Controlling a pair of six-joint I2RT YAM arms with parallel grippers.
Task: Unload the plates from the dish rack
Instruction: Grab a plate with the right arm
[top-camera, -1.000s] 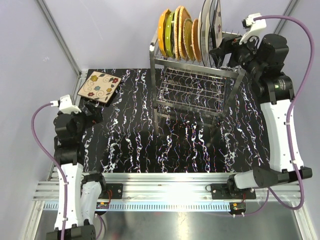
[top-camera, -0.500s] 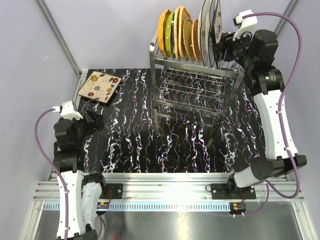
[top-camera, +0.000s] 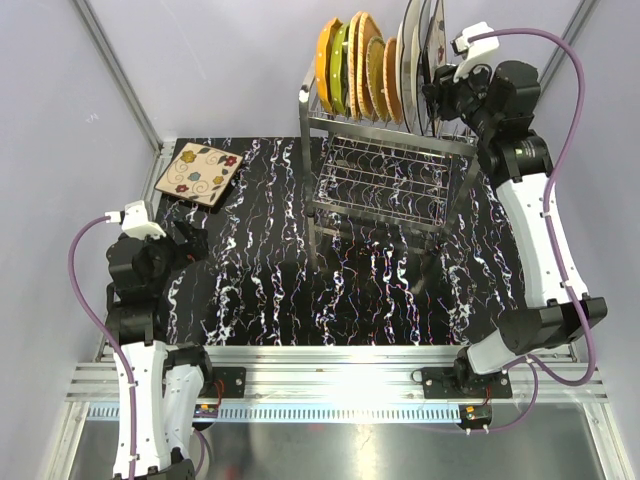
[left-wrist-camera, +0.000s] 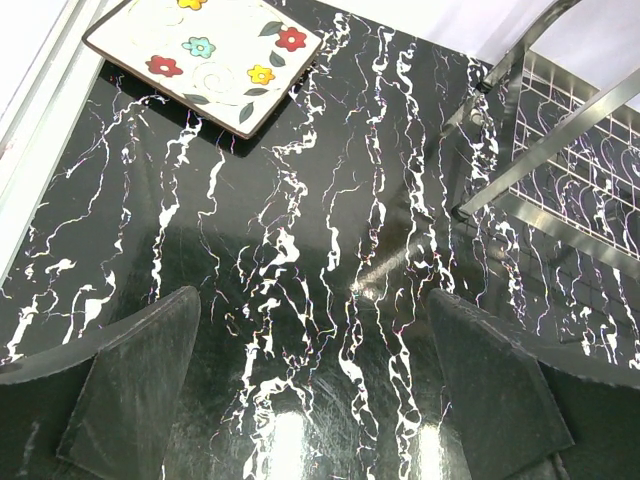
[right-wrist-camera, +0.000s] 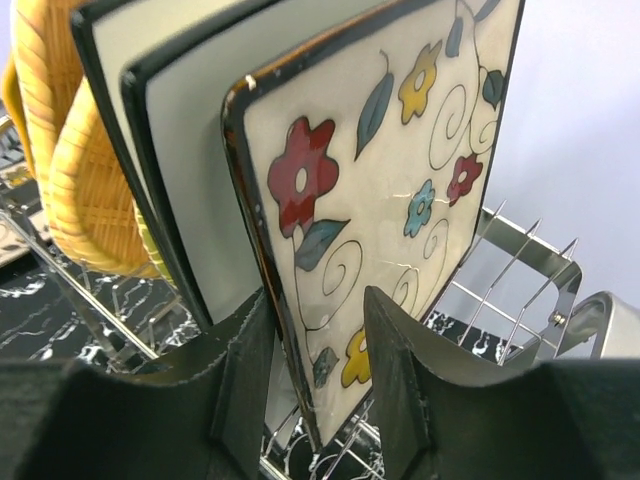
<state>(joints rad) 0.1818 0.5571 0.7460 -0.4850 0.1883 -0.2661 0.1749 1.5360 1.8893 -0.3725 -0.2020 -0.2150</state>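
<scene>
1. R arm has swung in from the rack's right side. The right gripper now sits at the end slot of the dish rack.
2. Its jaws have narrowed from wide to partway. They straddle the lower edge of the floral plate, with a gap still left between the pads and the plate, so I don't read it as a pinch on that plate yet.
3. The plate is upright in its slot, not lifted yet.
4. The white square plates and wicker plates stand just behind it; the orange plate and green plate are further along the top tier.
5. The left gripper is unchanged: fingers spread wide, holding nothing, above the table.
6. A second floral plate lies flat at the far-left corner, out of the rack.
7. Meaning: approach looks done, grasp forming. Likely next is a straight lift clear of the prongs. Most plates are still racked, so it's early in the job.
</scene>
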